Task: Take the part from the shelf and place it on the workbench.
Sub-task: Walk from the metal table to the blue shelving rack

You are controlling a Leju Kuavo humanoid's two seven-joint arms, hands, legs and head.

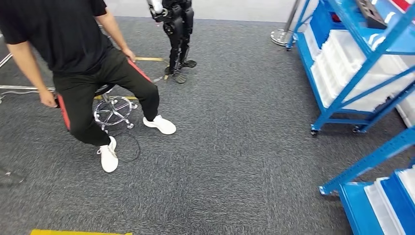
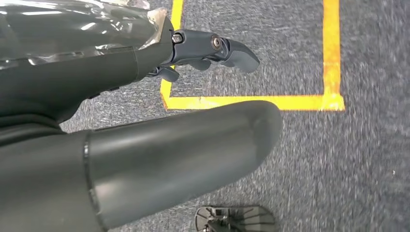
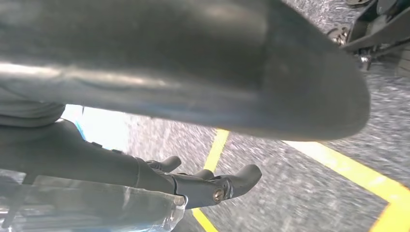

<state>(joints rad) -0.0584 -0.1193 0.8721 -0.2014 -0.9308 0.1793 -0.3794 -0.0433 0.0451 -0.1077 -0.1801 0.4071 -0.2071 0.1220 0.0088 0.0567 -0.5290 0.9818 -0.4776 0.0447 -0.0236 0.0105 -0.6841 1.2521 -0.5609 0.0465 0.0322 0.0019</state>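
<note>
**Mia:** Where is the part?

**Ben:** I cannot tell which thing is the part. The blue shelf (image 1: 366, 63) stands on the right, well apart from the robot. White bins (image 1: 342, 58) sit in rows on it. A dark grey thing (image 1: 371, 14) lies high up on it, but it is too small to make out.

**Mia:** Does a hand hold it?

**Ben:** No. The left hand (image 2: 111, 67) hangs over the floor. Its dark fingers (image 2: 212, 48) reach out, a bit bent at the tips. The fat grey thumb (image 2: 183, 150) is apart from them, and nothing is between them.

**Mia:** And the other one?

**Ben:** The right hand (image 3: 121, 169) looks the same. Its fingers (image 3: 227, 186) are stretched out with bent tips, far from its thumb (image 3: 193, 63). It grips nothing. Some shiny clear plastic (image 3: 96, 208) lies against that hand. I cannot tell what it is.

**Mia:** What is under the hands?

**Ben:** Grey carpet (image 1: 235, 161) with yellow tape (image 2: 251, 102) stuck on it in lines that make a corner.

**Mia:** What else is there?

**Ben:** A second blue shelf (image 1: 362, 205) is close by, low on the right. A person (image 1: 63, 34) in black clothes and white shoes is on the left, over a stool (image 1: 113, 110) with a shiny wheeled base. Far back stand the dark legs of another robot (image 1: 178, 34).
</note>
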